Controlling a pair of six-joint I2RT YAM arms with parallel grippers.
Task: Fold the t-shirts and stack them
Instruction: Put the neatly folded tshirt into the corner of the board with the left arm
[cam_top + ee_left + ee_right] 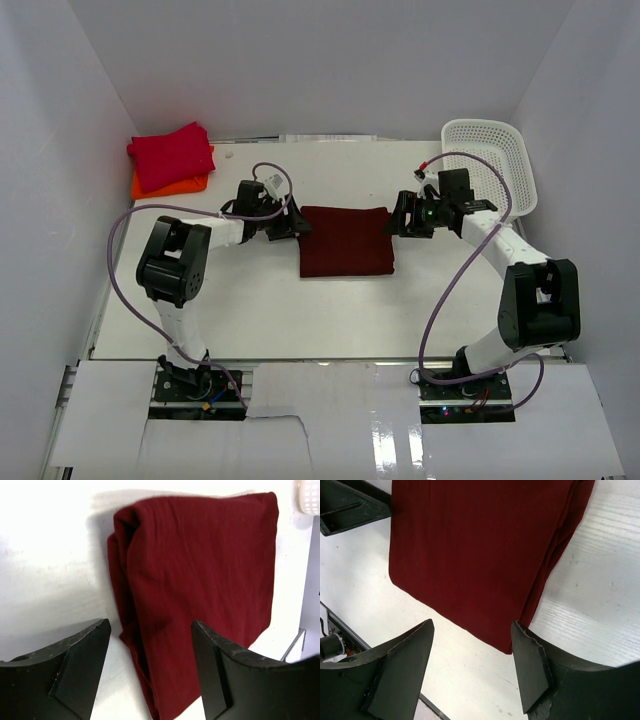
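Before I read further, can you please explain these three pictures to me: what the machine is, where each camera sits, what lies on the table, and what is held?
Two robot arms stand at the table's near edge. One picture looks down from above; the others come from cameras on each wrist. A folded dark maroon t-shirt lies mid-table. The left gripper and right gripper are open beside it, holding nothing. A crimson red t-shirt lies on an orange t-shirt far left; a white mesh basket sits far right.

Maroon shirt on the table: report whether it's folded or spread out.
Folded. The maroon shirt lies as a compact rectangle with no sleeves showing, and the left wrist view shows stacked layers along its edge.
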